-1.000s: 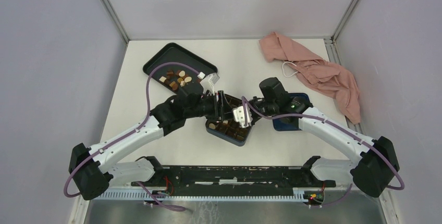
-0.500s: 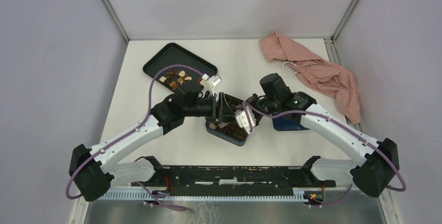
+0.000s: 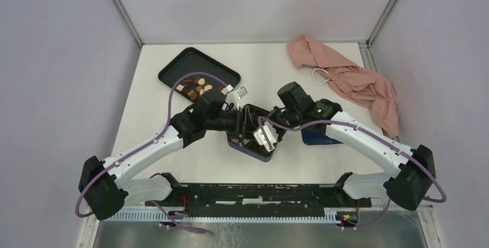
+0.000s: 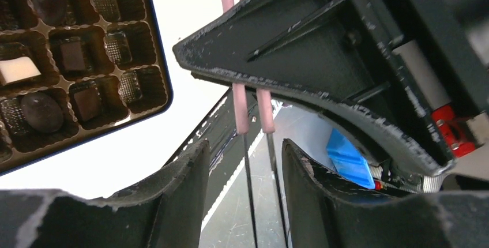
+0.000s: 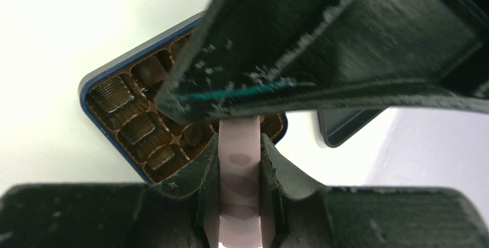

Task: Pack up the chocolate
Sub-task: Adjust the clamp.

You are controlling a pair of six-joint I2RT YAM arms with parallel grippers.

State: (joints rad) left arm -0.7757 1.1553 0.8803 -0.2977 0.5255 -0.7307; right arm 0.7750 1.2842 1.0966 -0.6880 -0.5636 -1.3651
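- Right gripper (image 5: 240,147): jaws nearly closed, clamped on a flat pale-pink strip (image 5: 239,193) that looks like the handle of a tweezer-like tool. Probable reason: the pieces are far too small for the fingers.
- Left gripper (image 4: 245,151): jaws about half apart, with no grip that I can see. Two pink prongs (image 4: 239,109) with thin dark ends run down into the gap. I cannot tell whether they touch the pads.
- The two grippers meet tip to tip above the dark blue box (image 5: 115,95). Judgement: the left one is helping with the tool, not picking.
- Chocolate (image 4: 40,112): several pieces sit in the box's brown cells and other cells are bare. More chocolate lies loose on the black tray (image 3: 184,63), far left of the box. Packing is partly done.
- In the way: each wrist view is largely blocked by the other arm's finger, so the tool tips are hidden and collision risk is high.
- Around: a dark blue flat piece (image 3: 316,137), perhaps the lid, just right of the box under the right arm. A small clear item (image 3: 241,92) by the tray's right corner is part of the left arm. A pink cloth (image 3: 346,81) lies far right, well apart.
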